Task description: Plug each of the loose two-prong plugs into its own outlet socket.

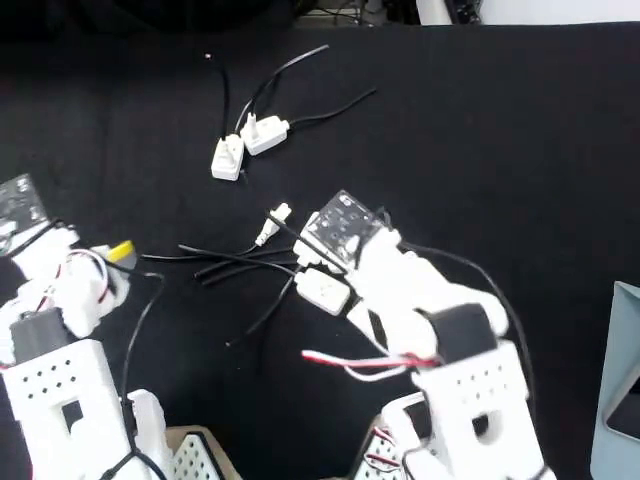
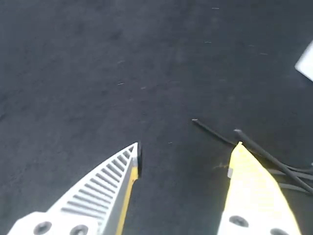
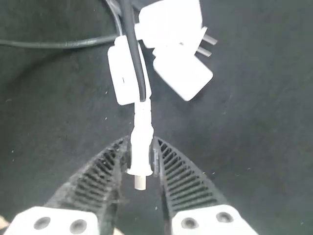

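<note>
My right gripper [image 3: 140,159] is shut on a slim white two-prong plug [image 3: 140,142] whose black cord [image 3: 133,44] runs away from me. Past it lie three white adapter blocks: one long [image 3: 123,73], one square [image 3: 183,73], and one with two prongs [image 3: 171,19]. From above, the right gripper [image 1: 367,295] sits mid-table beside a white block [image 1: 325,290]. A loose white plug [image 1: 272,225] lies just beyond, and two white sockets with plugs in them lie farther back. My left gripper [image 2: 183,156] is open above bare black cloth, with cord ends [image 2: 215,133] close by.
Black cords [image 1: 230,265] trail across the black cloth between the two arms. The left arm [image 1: 60,300] stands at the near left with its yellow fingertip [image 1: 120,250] raised. A grey box [image 1: 620,380] stands at the right edge. Perforated white parts [image 1: 190,455] sit at the front.
</note>
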Robot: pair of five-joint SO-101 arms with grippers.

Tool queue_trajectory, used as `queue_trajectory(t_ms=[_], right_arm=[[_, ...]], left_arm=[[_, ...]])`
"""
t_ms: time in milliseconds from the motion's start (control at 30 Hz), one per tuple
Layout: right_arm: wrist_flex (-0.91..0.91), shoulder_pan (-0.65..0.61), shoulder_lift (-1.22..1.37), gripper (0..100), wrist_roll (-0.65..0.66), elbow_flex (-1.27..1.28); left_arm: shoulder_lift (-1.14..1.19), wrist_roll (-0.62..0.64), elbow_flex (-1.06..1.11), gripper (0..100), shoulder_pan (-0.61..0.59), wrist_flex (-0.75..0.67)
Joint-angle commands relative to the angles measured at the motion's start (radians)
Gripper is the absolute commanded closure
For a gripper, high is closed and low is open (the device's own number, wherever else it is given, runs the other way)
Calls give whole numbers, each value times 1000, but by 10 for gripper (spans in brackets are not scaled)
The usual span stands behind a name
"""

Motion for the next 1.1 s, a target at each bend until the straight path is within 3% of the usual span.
queue_trajectory(t_ms=[0,167,500,633,767,967,1067], right_arm=[[-14,-14,-76,987,-69,-53],[-115,-28,-134,987,-166,-50],[-195,-322,-245,987,-368,-19],[-288,-379,-251,987,-388,56],[-388,-407,-245,987,-390,136],[-493,-407,-243,987,-390,216],[-497,-425,-243,987,-390,225]], left_arm=[[-17,5,-87,708,134,8],[-17,5,-107,708,297,-2],[-17,5,-110,708,506,-3],[-17,9,-110,708,559,0],[-35,97,-128,706,585,6],[-190,138,-122,707,593,8],[-293,138,-85,707,665,8]])
